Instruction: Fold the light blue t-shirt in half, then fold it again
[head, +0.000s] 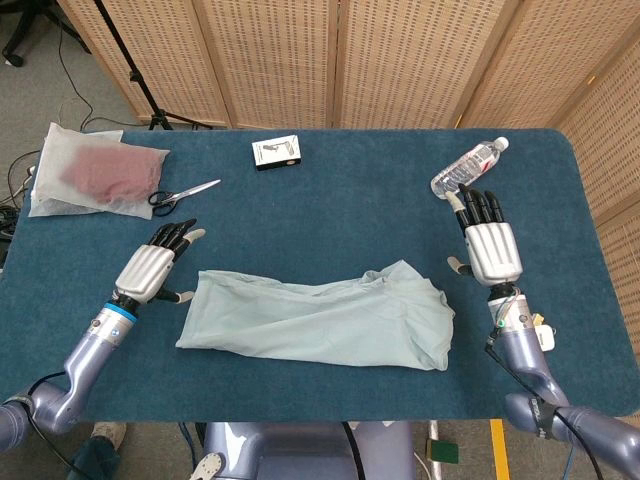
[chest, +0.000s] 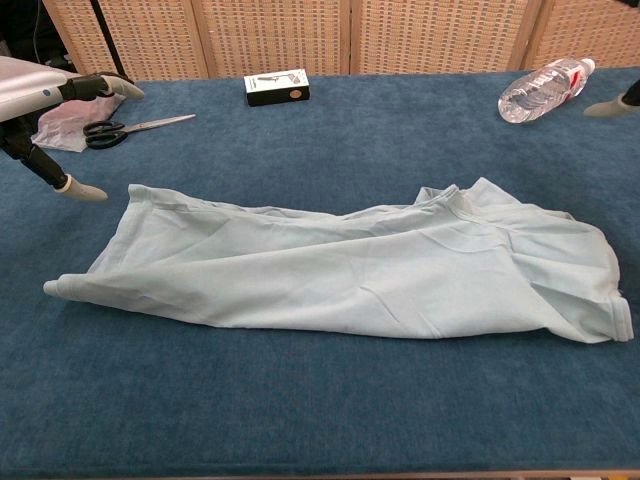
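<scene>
Pale blue cotton lies stretched across the near middle of the bench (head: 330, 200): the light blue t-shirt (head: 320, 322) looks folded once already, a long band running left to right, its layers rumpled and the edges not quite matched. To my eye the first half-fold is done and the second one is not yet begun.

Neither robot hand has hold of the cloth. The left robot hand (head: 152, 268) hovers just beside the shirt's left end, fingers spread and stretched forward, nothing in them. The right robot hand (head: 491, 249) is raised near the right end, clear of the fabric, fingers likewise apart and empty; in the chest view only a fingertip of it shows at the frame edge.

Further out, a water bottle (head: 468, 167) lies on its side just beyond the right robot hand. A small box (head: 277, 152) sits at the far edge, scissors (head: 183, 194) to the left, and a bagged red cloth (head: 100, 171) at the far left corner.
</scene>
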